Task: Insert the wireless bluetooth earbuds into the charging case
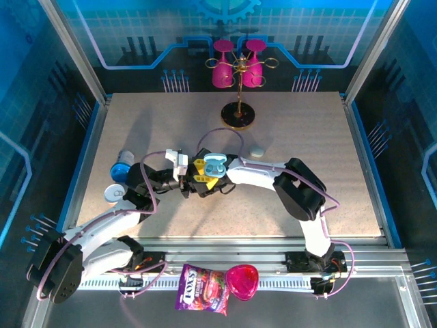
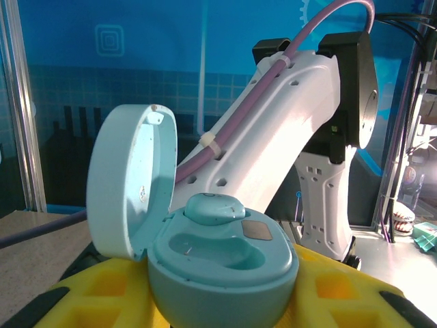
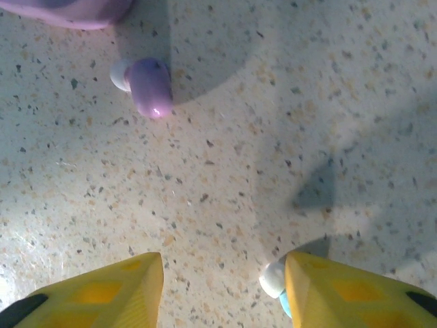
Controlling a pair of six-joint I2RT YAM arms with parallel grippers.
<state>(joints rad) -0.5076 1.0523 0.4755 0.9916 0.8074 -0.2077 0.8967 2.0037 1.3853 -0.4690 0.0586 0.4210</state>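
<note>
My left gripper (image 2: 222, 290) is shut on the pale blue charging case (image 2: 225, 263), its yellow fingers (image 2: 328, 283) pressing on both sides. The case's lid (image 2: 130, 181) stands open at the left. One pale blue earbud (image 2: 215, 208) sits in the far slot and the near slot is empty. From above, the case (image 1: 215, 164) hangs mid-table with the right gripper (image 1: 213, 184) just in front of it. My right gripper (image 3: 222, 263) is open low over the table. A whitish-blue earbud (image 3: 273, 279) lies against its right finger's inner edge. A lilac earbud (image 3: 148, 85) lies further ahead.
A lilac rounded object (image 3: 61, 8) lies at the top edge of the right wrist view. A blue round cap (image 1: 121, 169), a white cap (image 1: 113, 193) and a whitish pebble-shaped object (image 1: 257, 152) lie on the table. A gold stand (image 1: 238, 116) holds pink glasses at the back.
</note>
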